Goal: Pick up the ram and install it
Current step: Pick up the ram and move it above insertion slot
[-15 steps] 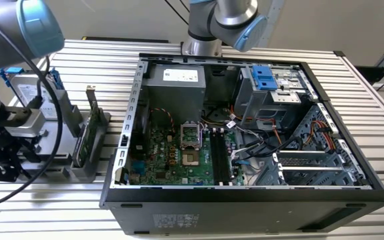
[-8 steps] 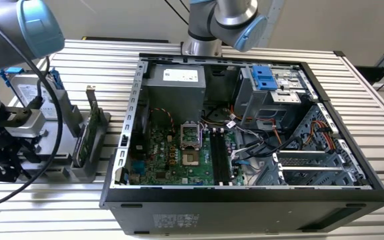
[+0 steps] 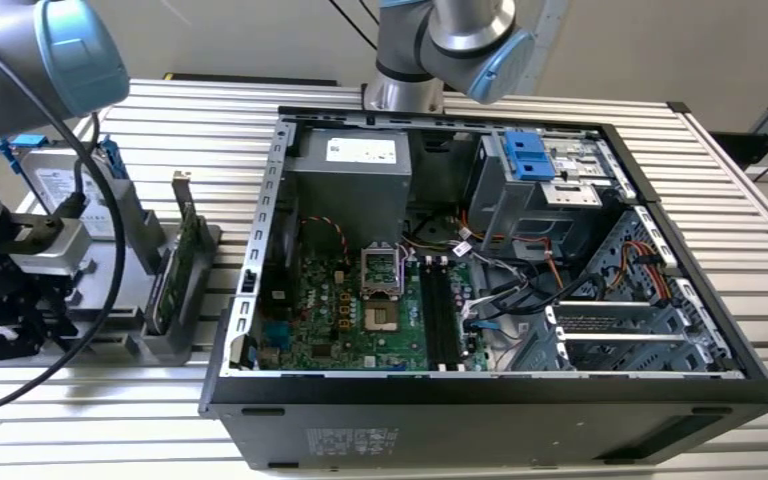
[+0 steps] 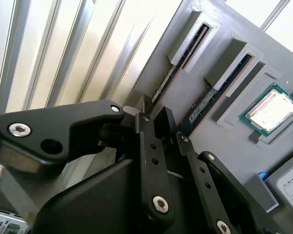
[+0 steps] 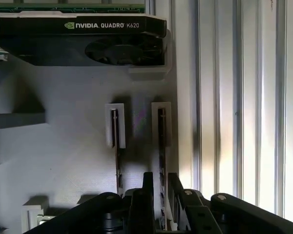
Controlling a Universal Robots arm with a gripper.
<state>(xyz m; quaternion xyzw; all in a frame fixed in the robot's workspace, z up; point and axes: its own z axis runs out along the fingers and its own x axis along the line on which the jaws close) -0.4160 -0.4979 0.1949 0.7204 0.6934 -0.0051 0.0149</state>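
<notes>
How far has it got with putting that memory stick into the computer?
Nothing is installed yet: the memory slots in the computer look empty. In hand: the gripper hangs open astride one ram, which stands in the grey holder. Left: the pick-up and the install itself.

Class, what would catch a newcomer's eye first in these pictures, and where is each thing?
The open computer case dominates the middle of the exterior view, its motherboard exposed. In the first wrist view, the gripper straddles the ram standing in a gray holder, a second stick beside it.
</notes>
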